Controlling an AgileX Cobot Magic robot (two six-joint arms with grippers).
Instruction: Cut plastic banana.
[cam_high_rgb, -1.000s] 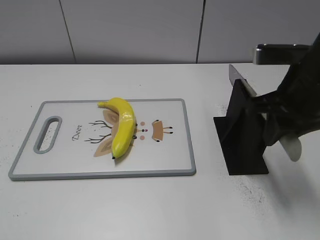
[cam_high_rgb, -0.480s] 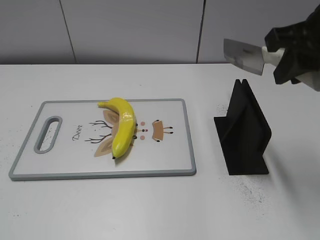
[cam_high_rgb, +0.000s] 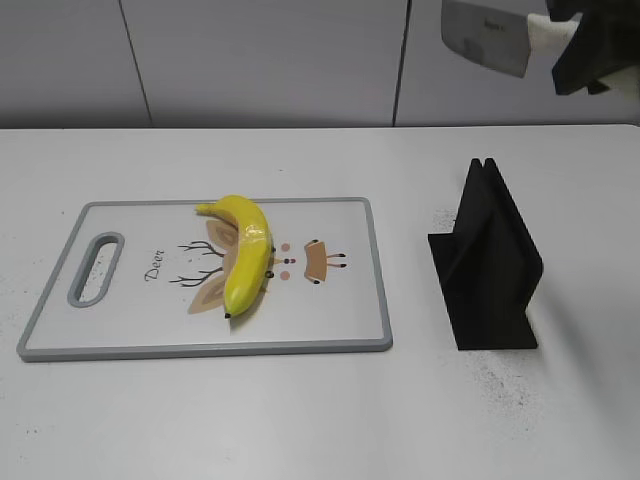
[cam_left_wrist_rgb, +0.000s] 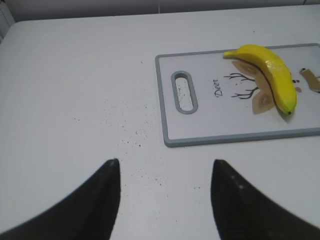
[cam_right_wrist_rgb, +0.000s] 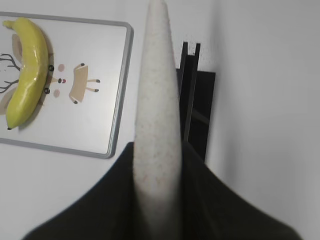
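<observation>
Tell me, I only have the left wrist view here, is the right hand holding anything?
Observer: Yes, the right hand grips a knife by its pale handle, up high, above and behind the black stand.
Operator: Is the stand's slot free?
Observer: Yes, nothing is in it; the stand sits right of the cutting board.
Operator: Is the blade near the banana?
Observer: No, the banana lies uncut on the board, far left of the blade.
</observation>
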